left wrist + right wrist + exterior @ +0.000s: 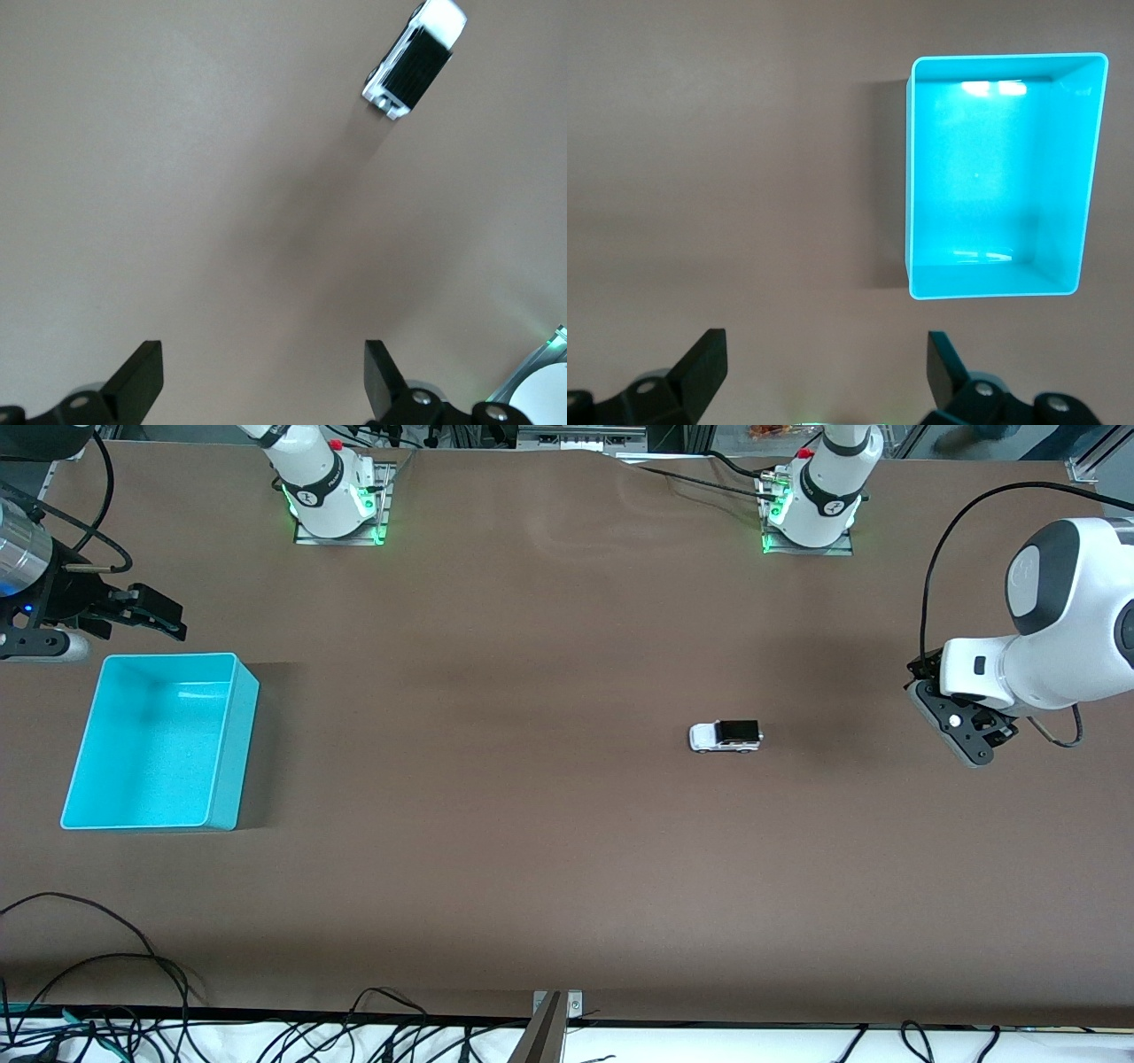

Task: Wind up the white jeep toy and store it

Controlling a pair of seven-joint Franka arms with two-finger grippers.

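Both my left gripper (973, 737) and right gripper (133, 613) hover with jaws released, the white jeep toy (726, 736) waiting untouched on the table (532, 850), well apart from the cyan bin (226, 744) meant to store it.

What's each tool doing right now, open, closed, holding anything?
Left tool: open, empty, over bare table near the white jeep toy.
Right tool: open, empty, beside the cyan bin.

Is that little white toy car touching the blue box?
Apart. The front view shows bare brown table between the small white jeep toy and the cyan plastic bin.
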